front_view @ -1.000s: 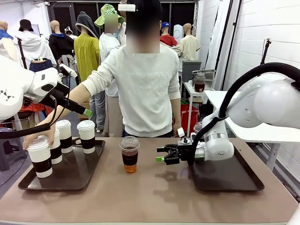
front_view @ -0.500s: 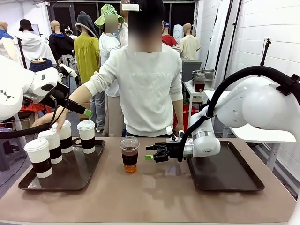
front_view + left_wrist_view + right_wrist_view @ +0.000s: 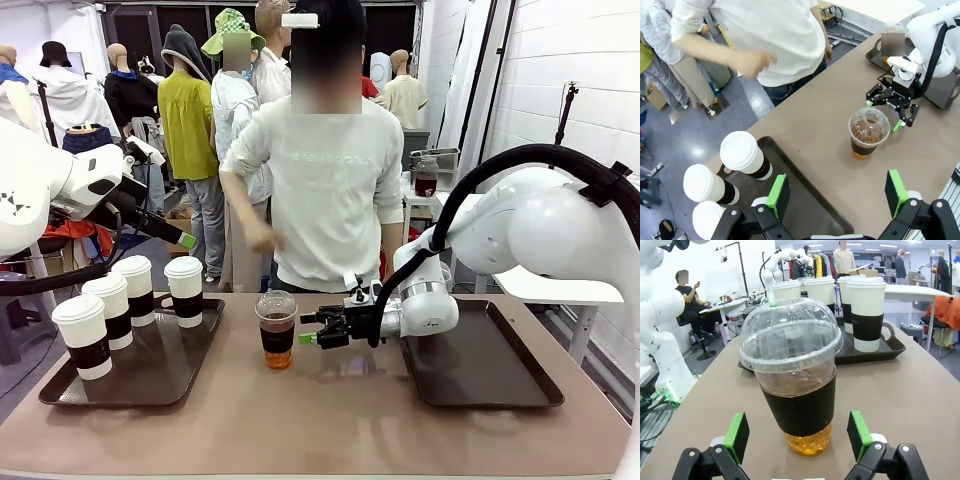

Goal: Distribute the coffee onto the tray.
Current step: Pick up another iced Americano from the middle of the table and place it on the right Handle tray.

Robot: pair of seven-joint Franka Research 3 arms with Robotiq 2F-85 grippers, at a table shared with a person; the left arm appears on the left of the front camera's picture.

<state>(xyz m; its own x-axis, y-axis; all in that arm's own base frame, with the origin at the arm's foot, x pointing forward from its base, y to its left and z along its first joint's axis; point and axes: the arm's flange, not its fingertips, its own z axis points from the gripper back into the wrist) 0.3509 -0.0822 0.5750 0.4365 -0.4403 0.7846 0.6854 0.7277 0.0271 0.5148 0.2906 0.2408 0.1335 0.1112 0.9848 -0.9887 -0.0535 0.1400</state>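
Coffee, clear cup: a clear dome-lidded cup of amber drink with a dark sleeve stands upright on the bare table, between the two trays; in the left wrist view it sits at about 3 o'clock from picture centre, and in the right wrist view it stands dead ahead.
Coffee, paper cups: four white paper cups with dark brown bands and white lids stand upright on the left tray, at about 9 o'clock from the clear cup in the front view; in the left wrist view three lids show plainly, toward 8 o'clock.
Right tray: a dark tray lies at 3 o'clock from the clear cup, another clear cup standing at its far end.
Right gripper: the right gripper lies level just beside the clear cup, at its 3 o'clock, jaws spread wide and apart from it; in its own view the green pads stand either side of the cup's base without touching.
Left gripper: the left gripper hangs above the near edge of the left tray, its pads far apart with nothing between them; in the front view it sits raised above the paper cups.
Person: stands at the far side, at 12 o'clock, one hand bent in front of the body, off the table.
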